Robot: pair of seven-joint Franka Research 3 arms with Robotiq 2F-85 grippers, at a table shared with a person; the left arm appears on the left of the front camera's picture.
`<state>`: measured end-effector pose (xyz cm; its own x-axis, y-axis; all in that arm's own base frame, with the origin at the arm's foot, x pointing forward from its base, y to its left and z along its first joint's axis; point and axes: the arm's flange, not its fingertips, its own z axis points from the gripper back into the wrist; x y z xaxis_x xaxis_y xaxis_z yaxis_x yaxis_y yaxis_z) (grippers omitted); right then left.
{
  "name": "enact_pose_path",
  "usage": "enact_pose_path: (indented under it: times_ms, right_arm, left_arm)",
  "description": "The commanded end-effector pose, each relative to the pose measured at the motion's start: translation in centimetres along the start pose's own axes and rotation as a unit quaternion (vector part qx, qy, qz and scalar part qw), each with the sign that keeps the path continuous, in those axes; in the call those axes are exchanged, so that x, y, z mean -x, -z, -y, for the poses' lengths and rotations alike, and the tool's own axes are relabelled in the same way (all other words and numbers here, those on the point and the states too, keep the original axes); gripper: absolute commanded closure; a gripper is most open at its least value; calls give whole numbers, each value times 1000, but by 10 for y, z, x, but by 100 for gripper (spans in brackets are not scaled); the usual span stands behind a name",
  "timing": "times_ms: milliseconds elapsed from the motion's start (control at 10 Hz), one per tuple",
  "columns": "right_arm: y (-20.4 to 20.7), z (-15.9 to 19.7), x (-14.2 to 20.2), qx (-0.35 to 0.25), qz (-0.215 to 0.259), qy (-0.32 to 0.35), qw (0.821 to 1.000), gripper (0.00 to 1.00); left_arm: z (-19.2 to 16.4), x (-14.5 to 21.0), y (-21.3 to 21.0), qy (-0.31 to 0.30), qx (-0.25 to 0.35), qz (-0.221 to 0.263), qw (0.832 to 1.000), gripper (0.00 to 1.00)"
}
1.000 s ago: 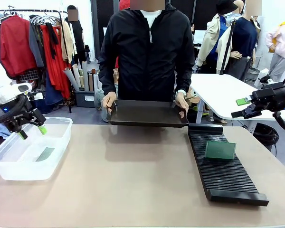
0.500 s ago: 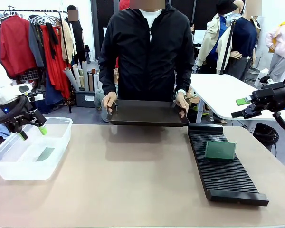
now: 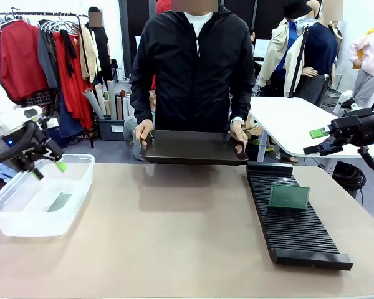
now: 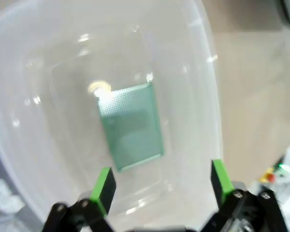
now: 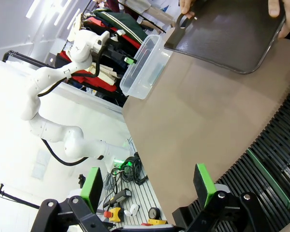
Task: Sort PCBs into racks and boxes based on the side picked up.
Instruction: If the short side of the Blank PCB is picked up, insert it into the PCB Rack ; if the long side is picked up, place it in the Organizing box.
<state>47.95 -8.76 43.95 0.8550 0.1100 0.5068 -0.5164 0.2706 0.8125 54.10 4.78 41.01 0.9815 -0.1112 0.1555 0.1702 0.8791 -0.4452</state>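
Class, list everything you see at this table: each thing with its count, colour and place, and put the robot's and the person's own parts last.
PCBs: two, green; one flat in the tub, one standing in the rack.
Tub: one, clear, table's left end.
Rack: one, black, slotted, table's right side.
Tray: one, dark, held above the table's far edge.
Table: one, tan.
Left gripper: one, black with green pads, open above the tub.
Right gripper: one, open, beyond the table's right end.
Person's hands: two, one on each end of the tray.

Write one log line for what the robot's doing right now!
left gripper: open over tub | tub: one PCB flat | rack: one PCB standing | right gripper: open | person: holding tray
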Motion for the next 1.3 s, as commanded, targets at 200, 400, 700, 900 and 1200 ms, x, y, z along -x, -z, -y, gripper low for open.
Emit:
enact_pose_path:
  times_ms: [200,400,700,900,1200]
  right_arm:
    - [0,-2,0,-4,-1,-1,1000,0]
    - [0,-2,0,-4,-1,-1,1000,0]
    - [0,-2,0,-4,-1,-1,1000,0]
    - [0,-2,0,-4,-1,-1,1000,0]
    - [0,-2,0,-4,-1,-1,1000,0]
  left_arm:
    - [-10,-3,-44,29,190,53,980,0]
    - [-2,-4,-56,65,259,110,957,0]
    - [14,-1,-65,99,316,156,930,0]
    - [23,0,-68,131,323,183,919,0]
    - [20,-8,-70,107,313,163,930,0]
